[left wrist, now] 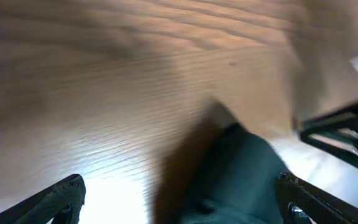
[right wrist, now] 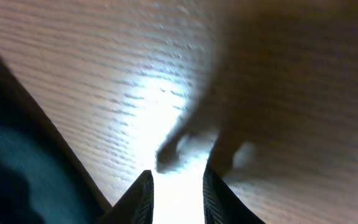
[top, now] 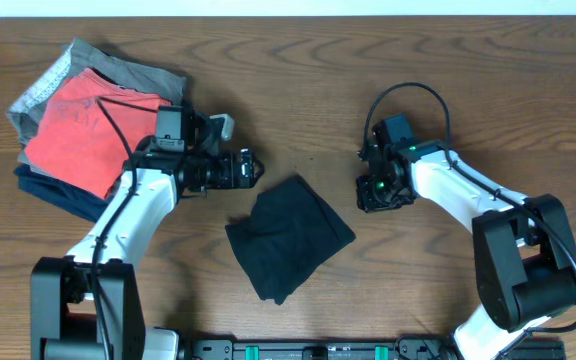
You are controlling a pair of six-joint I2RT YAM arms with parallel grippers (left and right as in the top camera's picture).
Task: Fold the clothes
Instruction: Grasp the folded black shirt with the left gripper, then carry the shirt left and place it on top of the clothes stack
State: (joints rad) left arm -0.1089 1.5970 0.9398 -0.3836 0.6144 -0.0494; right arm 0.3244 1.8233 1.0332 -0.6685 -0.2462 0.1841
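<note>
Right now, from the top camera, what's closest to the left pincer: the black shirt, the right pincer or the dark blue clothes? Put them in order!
1. Black shirt, right beside the left pincer, mid-table.
2. Right pincer, across on the right.
3. Dark blue clothes, under the pile, far left.

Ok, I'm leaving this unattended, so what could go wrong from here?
The black shirt lies as a skewed, loose bundle, so its folds could spring apart. The open left pincer hangs by its top corner and might snag the cloth. The left arm lies beside the folded pile and may nudge it.
</note>
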